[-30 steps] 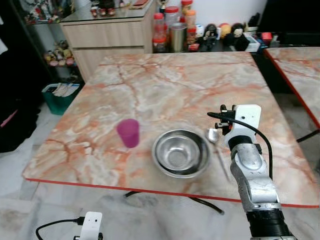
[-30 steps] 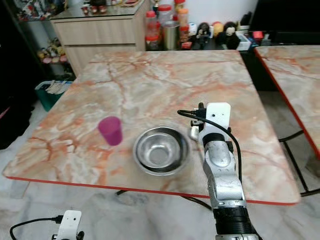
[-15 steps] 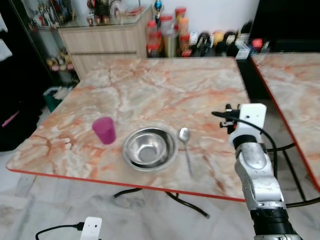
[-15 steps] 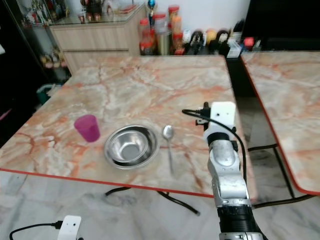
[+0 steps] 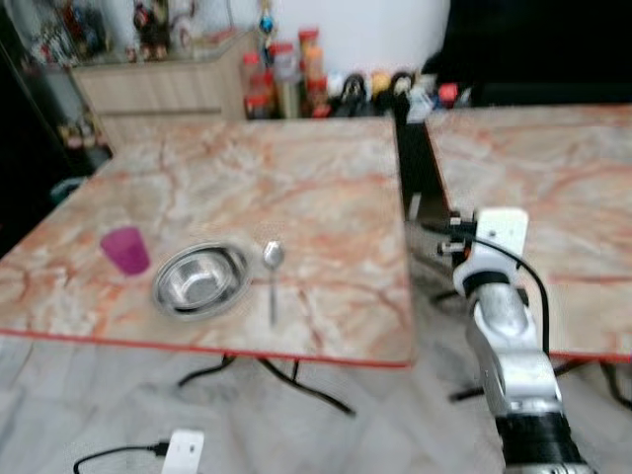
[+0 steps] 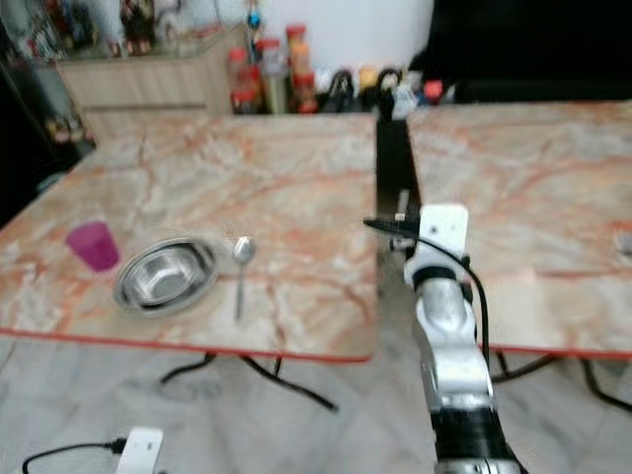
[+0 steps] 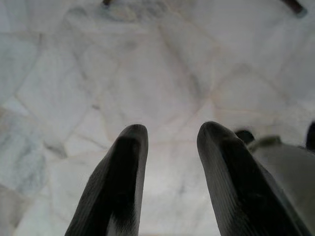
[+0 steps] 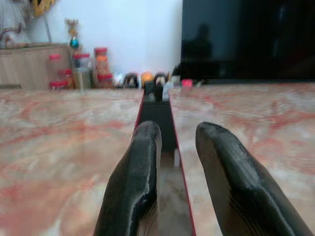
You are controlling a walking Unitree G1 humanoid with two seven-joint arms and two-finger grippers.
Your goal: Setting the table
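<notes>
A pink cup (image 5: 125, 249), a steel bowl (image 5: 200, 279) and a spoon (image 5: 273, 276) lie in a row near the front edge of the marble table (image 5: 326, 188), cup leftmost, spoon rightmost. My right arm (image 5: 504, 336) is raised to the right of that table, over the gap between two tables. In the right wrist view my right gripper (image 8: 177, 129) is open and holds nothing, pointing along the gap. My left gripper (image 7: 172, 129) hangs open over the floor, with nothing between its fingers.
A second marble table (image 5: 553, 168) stands to the right, with a dark narrow gap (image 5: 415, 168) between the two. Jars and bottles (image 5: 286, 79) crowd a low shelf behind, beside a wooden cabinet (image 5: 158, 94). Black table legs (image 5: 296, 380) cross the tiled floor.
The whole view has swung right and drawn back, so the cup, bowl and spoon now sit far to the left and the second table shows. The right arm stays raised.
</notes>
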